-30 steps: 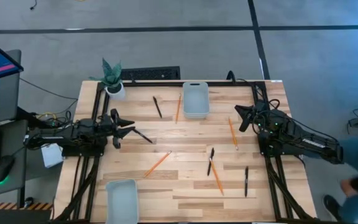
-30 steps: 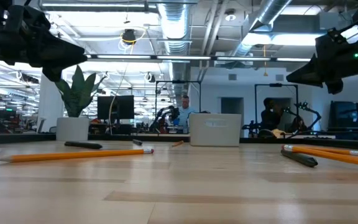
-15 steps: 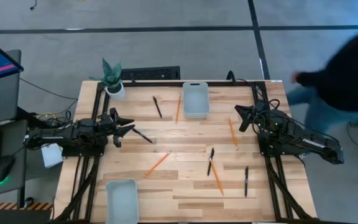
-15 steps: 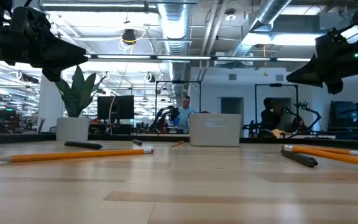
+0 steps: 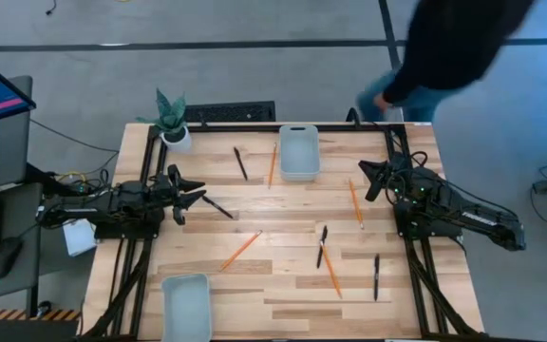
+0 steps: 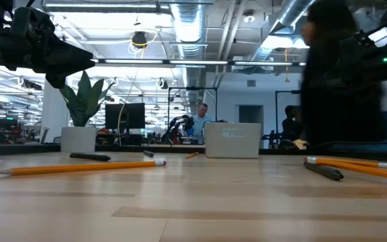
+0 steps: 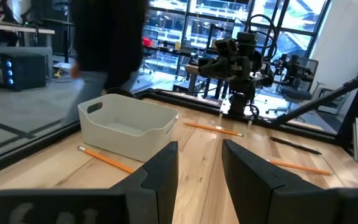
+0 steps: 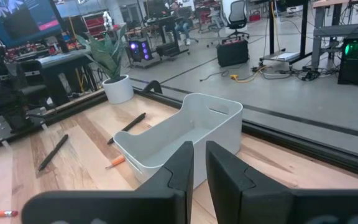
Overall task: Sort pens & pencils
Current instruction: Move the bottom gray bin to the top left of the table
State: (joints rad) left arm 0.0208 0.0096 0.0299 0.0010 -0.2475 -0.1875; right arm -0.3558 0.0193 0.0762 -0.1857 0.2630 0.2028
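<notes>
Black pens lie scattered on the wooden table: one near the far bin (image 5: pixel 240 163), one by my left gripper (image 5: pixel 218 206), one mid-table (image 5: pixel 322 245), one near the right (image 5: pixel 376 275). Orange pencils lie flat beside the bin (image 5: pixel 273 165), by my right gripper (image 5: pixel 355 203), and mid-table (image 5: pixel 241 250) (image 5: pixel 330 271). My left gripper (image 5: pixel 195 193) hovers open at the table's left side, its fingers (image 7: pixel 160 174) apart. My right gripper (image 5: pixel 364 178) hovers at the right side, open by a narrow gap (image 8: pixel 199 168). Neither touches anything.
A white bin (image 5: pixel 298 152) stands at the far edge, another (image 5: pixel 185 302) at the near left. A potted plant (image 5: pixel 171 119) sits at the far left corner. A person in dark clothes (image 5: pixel 449 43) stands just beyond the far right corner, behind the right arm in the low view.
Both arms have kept still and no pen or pencil has moved. A person has walked from beyond the table's right side to just behind its far right corner.
</notes>
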